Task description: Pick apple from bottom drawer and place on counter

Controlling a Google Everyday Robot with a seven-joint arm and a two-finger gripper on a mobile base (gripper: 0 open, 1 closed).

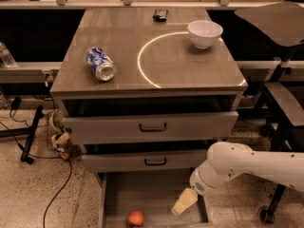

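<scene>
Apple (pixel 136 218): it lay on the floor of the bottom drawer (pixel 152 194), near the gripper, off to the camera's left of it and a little closer to the drawer's front edge. Nothing touched it.
Gripper (pixel 184 202): it hung inside the open drawer, just above the floor towards the drawer's right side, angled down towards the apple. I could not tell whether its fingers were apart or together.
Done so far: the drawer stood pulled out and my arm (pixel 247 163) had the gripper down in it. I judged this to be the reach.
Left to do: close the gap to the apple, grasp it, lift it clear of the two drawers above, and set it on the counter (pixel 190 65).
Apple's look: small, round, smooth-skinned, red-orange. I expected it to roll if nudged.
Drawer: wide, shallow, flat plain grey floor.
Counter: glossy grey-brown, well above the gripper, marked with a thin white arc.
On the counter: a dented blue-white soda can (pixel 100 64) on its side and a smooth white bowl (pixel 204 33), both far above the gripper.
</scene>
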